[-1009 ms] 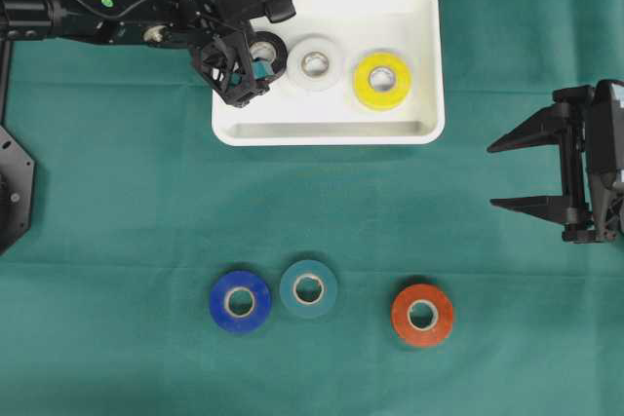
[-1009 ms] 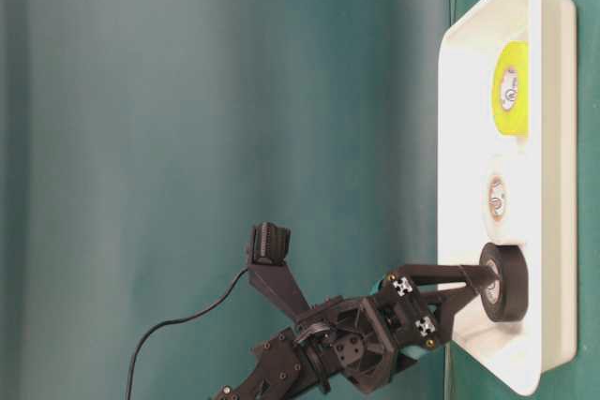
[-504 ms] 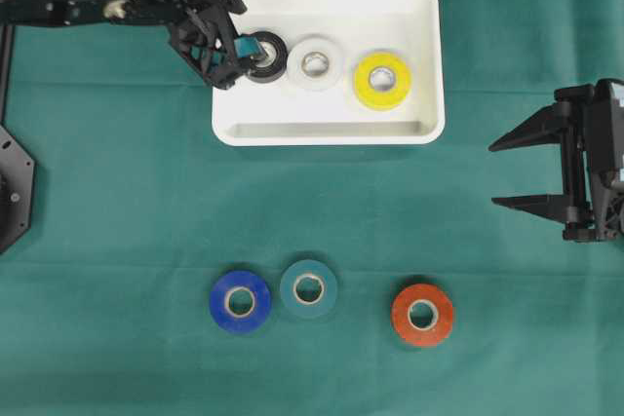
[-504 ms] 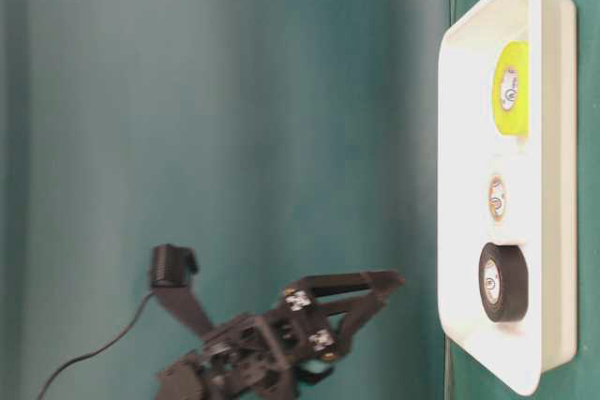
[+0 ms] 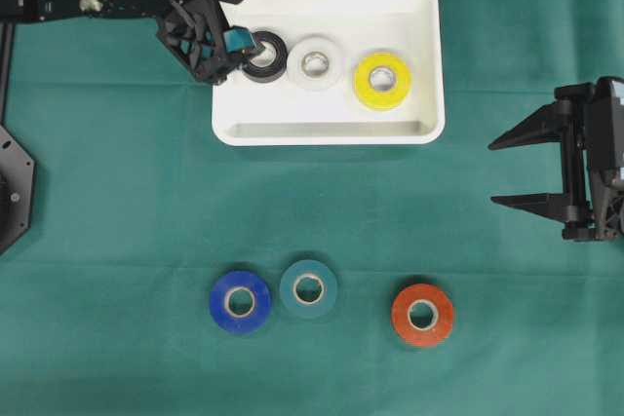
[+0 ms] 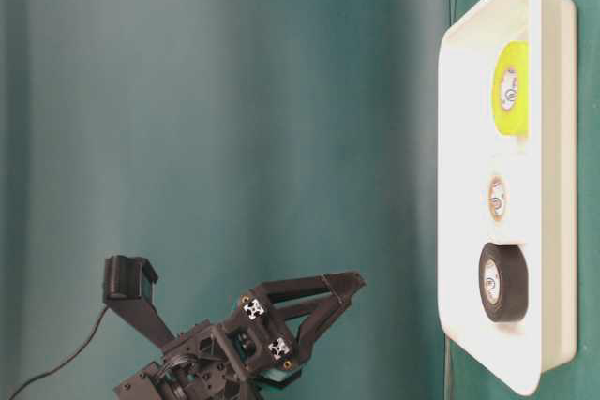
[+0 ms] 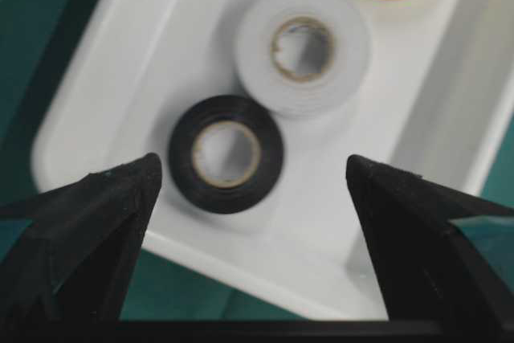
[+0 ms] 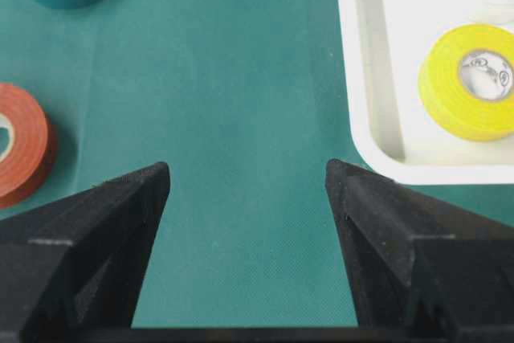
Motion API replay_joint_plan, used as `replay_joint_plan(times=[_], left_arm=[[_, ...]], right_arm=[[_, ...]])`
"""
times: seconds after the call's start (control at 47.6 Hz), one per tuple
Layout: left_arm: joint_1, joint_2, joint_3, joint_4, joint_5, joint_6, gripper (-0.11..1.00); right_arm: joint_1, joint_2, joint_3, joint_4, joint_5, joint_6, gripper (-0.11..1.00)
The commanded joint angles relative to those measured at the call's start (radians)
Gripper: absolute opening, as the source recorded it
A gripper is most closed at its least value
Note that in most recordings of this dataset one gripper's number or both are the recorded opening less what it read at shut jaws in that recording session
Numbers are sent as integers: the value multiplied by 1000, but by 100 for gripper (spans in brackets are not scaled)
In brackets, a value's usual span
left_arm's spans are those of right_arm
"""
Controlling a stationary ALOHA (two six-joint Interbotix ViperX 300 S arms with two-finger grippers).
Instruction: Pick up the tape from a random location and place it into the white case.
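The black tape [image 5: 264,56] lies flat in the left part of the white case [image 5: 331,130], in the upper middle of the overhead frame, with a white roll [image 5: 314,62] just beside it and a yellow roll [image 5: 382,80] further right. The left gripper [image 5: 216,41] sits over the case's left rim, above the tray as the table-level view shows, fingers spread wide and holding nothing; in its wrist view the black roll rests free between the two tips. The step in hand looks like the retreat after a drop. To do it well, the arm should lift straight clear of the rim before swinging away, so that a fingertip neither clips the tray wall nor drags the roll out.

Lower in the overhead frame a blue roll [image 5: 240,301], a teal roll [image 5: 309,288] and an orange roll [image 5: 422,315] lie on the green cloth [image 5: 117,192]. The right gripper [image 5: 526,170] waits at the right edge, open and empty, well apart from them.
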Motion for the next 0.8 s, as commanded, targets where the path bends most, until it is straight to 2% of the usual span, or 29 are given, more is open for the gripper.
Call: replay_joint_plan(times=[0.0, 0.252, 0.378, 0.504, 0.777], left_arm=[[-55, -26, -6, -3, -8, -2, 96], [-262, -26, 8, -3, -11, -20, 96], [-333, -29, 15, -3, -26, -31, 96], [-360, -37, 34, -5, -58, -31, 96], [-360, -103, 78, -5, -95, -31, 95]], right_arm=[[-2, 0, -28, -2, -3, 2, 74], [-2, 0, -28, 3, -5, 5, 74], [-2, 0, -29, 3, -5, 5, 74], [-2, 0, -34, 3, -3, 5, 74], [-2, 0, -58, 3, 26, 5, 74]])
